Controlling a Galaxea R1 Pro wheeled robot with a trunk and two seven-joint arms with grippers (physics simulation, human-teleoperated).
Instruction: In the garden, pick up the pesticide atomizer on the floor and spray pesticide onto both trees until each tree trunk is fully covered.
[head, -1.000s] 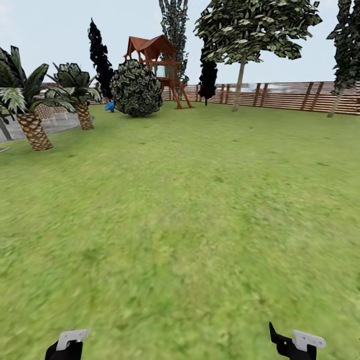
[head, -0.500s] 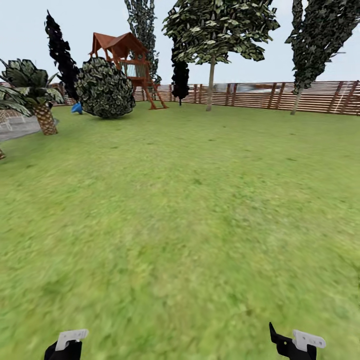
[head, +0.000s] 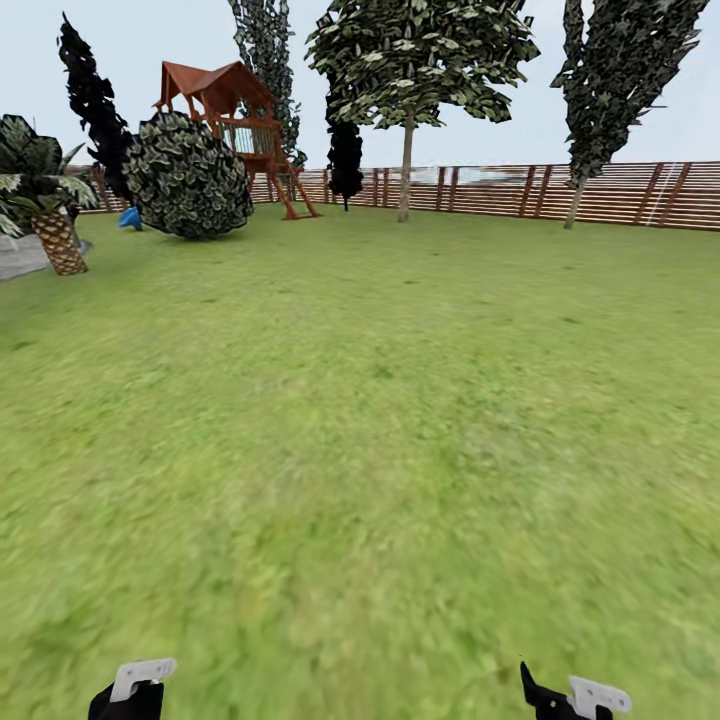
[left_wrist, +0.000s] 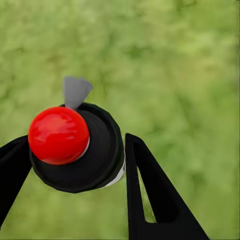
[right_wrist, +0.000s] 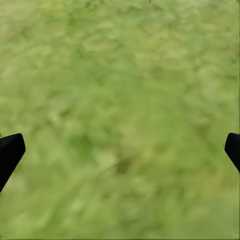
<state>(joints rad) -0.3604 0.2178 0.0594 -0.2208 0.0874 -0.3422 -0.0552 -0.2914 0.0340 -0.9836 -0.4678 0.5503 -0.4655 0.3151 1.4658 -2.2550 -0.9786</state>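
Note:
In the left wrist view my left gripper (left_wrist: 77, 145) is shut on the pesticide atomizer (left_wrist: 75, 150), a small black bottle with a round red top, held over the grass. In the head view the left gripper (head: 130, 692) sits at the bottom edge. My right gripper (right_wrist: 120, 150) is open, its black fingertips (right_wrist: 10, 152) wide apart over bare lawn, and it is low in the head view (head: 562, 702). Far across the garden stands a tree (head: 420, 50) with a pale straight trunk (head: 405, 170) by the fence. A second tree (head: 620, 70) with a leaning trunk (head: 575, 200) is further right.
A wide green lawn (head: 380, 420) stretches ahead to a brown slat fence (head: 620, 195). At the back left are a round bush (head: 188, 175), a wooden play tower (head: 235, 120), near-black narrow trees (head: 90, 100) and a short palm (head: 45, 205).
The whole head view has swung to the right, so bush, play tower and trees sit further left in the picture. My right gripper sits slightly lower and further left in the picture.

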